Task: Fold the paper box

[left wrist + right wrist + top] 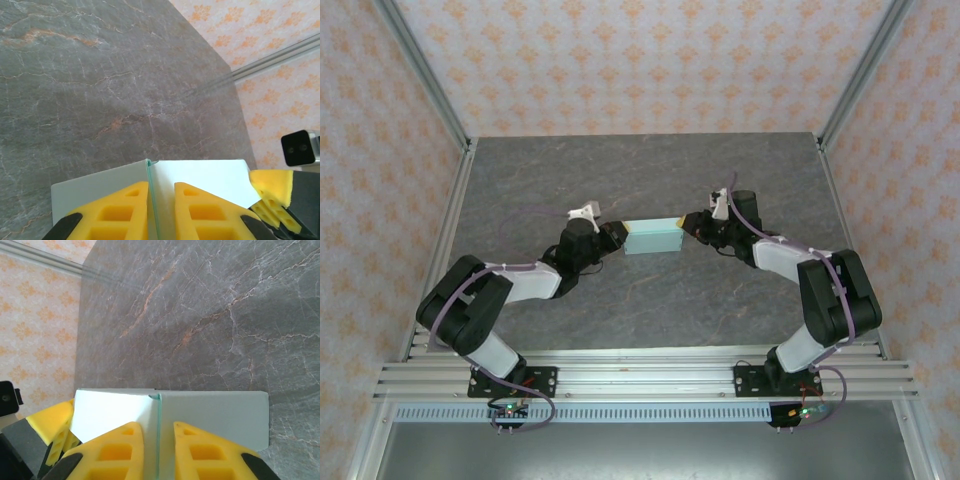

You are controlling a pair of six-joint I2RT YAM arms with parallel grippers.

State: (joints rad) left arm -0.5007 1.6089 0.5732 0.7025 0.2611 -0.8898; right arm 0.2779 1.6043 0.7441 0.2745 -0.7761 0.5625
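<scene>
The paper box [653,237] is a small pale mint-blue shallow box lying mid-table between the two arms. My left gripper [616,236] is at its left end and my right gripper [688,225] at its right end. In the left wrist view the yellow fingers of the left gripper [161,184] straddle an upright end wall of the box [200,172]; the left finger touches the wall and a gap shows on the other side. In the right wrist view the right gripper [159,424] straddles the opposite end wall of the box [215,410], with a narrow gap on both sides.
The grey marbled table [650,300] extends all around the box. Patterned walls with metal frame posts [425,80] enclose the back and sides. The arm bases sit on an aluminium rail [640,378] at the near edge.
</scene>
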